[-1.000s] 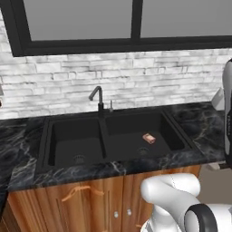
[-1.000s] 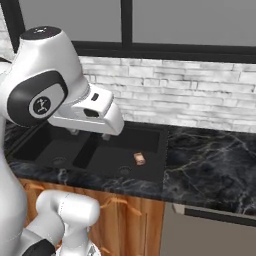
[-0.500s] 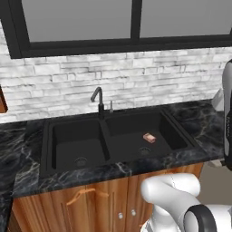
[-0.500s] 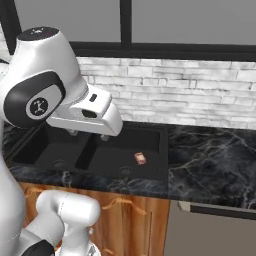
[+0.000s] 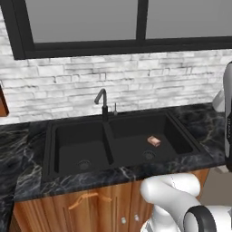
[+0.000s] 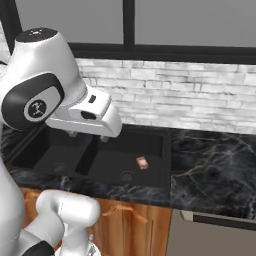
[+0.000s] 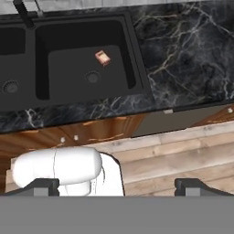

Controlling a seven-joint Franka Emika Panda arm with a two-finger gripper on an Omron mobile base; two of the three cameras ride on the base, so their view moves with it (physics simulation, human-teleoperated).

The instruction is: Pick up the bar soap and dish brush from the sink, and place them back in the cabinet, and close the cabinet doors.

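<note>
We're still moving slowly in front of the sink [image 5: 122, 140], nothing picked yet. The bar soap [image 5: 154, 141] lies flat on the floor of the sink's right basin, just behind the round drain and clear of the basin walls; we also see it in the right base view [image 6: 143, 162] and the hand view [image 7: 103, 57]. We can't make out the dish brush in either basin, so our call is soap first. The gripper [image 7: 116, 185] is spread fully wide, holding nothing, high above the floor in front of the lower cabinets and looking down at the counter edge; only its two dark fingertips [image 7: 43, 184] show at the bottom of the hand view. To do this step well, we'd swing out over the right basin, come straight down centred on the soap, and line the fingers up across its short side so they close on the long faces. We keep clear of the faucet [image 5: 102, 102] behind the divider and of the basin's front wall on the way in. The soap looks low and flat, so the pinch must go nearly to the basin floor; we expect it could slide on contact. No brands, labels or readable writing anywhere except the markings on our own arm.
</note>
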